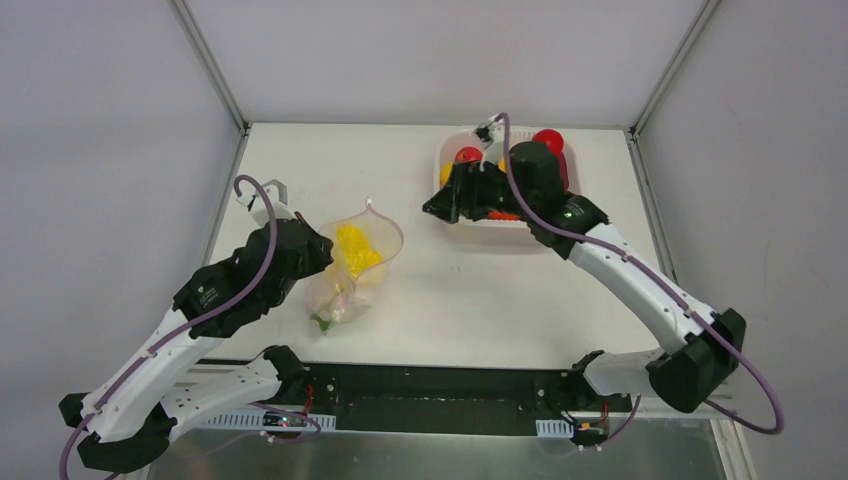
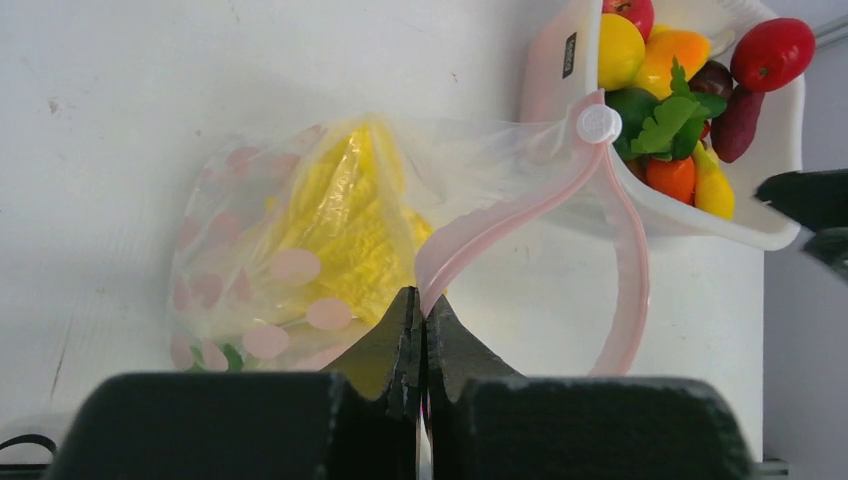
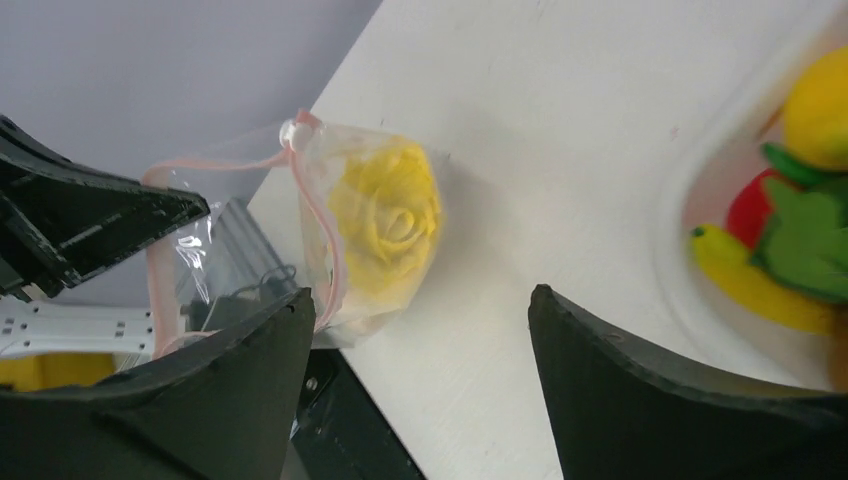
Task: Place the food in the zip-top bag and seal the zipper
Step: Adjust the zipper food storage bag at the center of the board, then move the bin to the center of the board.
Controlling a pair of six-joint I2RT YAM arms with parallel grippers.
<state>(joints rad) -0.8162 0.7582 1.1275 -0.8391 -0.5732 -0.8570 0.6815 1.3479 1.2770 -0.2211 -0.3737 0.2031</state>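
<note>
By the white basket point(image 2: 720, 228), right fingers point(image 3: 640, 390) spread empty; left fingers point(image 2: 390, 350) pinch the zip-top bag point(image 2: 300, 230).

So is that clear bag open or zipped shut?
Open. On the bag, the pink zipper gapes in a wide loop; left gripper pinches one side.

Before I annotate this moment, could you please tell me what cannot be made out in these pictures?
Top view: the wrist of the right arm covers much of the basket.
Left wrist view: pink spots and the left gripper mask a green item low in the zip-top bag; its kind is unclear.
Right wrist view: the frame edge cuts the basket, and the food in it is blurred.
</note>
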